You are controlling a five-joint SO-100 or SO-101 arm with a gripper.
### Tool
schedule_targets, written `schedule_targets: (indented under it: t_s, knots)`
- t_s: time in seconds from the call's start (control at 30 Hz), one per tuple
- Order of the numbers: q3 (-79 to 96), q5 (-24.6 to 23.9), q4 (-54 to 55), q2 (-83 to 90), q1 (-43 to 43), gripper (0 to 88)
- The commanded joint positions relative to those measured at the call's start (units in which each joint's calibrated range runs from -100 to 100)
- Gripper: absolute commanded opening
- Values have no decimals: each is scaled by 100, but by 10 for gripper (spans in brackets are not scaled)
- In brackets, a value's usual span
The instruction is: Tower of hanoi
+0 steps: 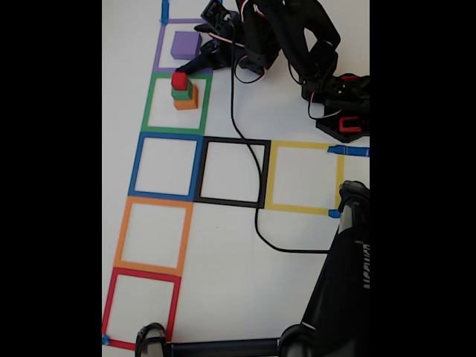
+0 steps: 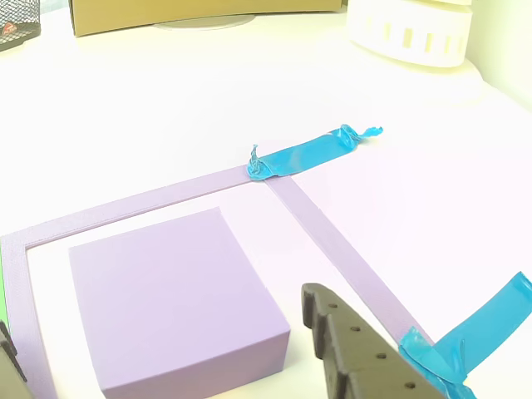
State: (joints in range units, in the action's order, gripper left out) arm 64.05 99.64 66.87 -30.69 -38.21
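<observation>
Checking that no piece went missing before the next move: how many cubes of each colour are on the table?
purple cube: 1, alone in the purple tape square
orange cube: 1, bottom of the stack
green cube: 1, middle of the stack
red cube: 1, top of the stack
Total: 4

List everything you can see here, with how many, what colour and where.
purple cube: one, purple, inside the purple tape square
stacked cubes: three, red cube on green cube on orange cube, inside the green tape square
other tape squares: blue, black, yellow, orange, red, each holding nothing
blue tape strips: several, at outline corners
cable: one, black, across the table
tripod: black, bottom right of the fixed view
arm: one, black, top
hand: open, beside the purple cube
</observation>
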Motion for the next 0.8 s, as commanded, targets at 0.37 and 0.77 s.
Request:
schedule_targets:
  t_s: [0.37,0.77]
  knots:
    - [-105,36,-88,53,63,355]
    - [-69,36,-96,53,101,316]
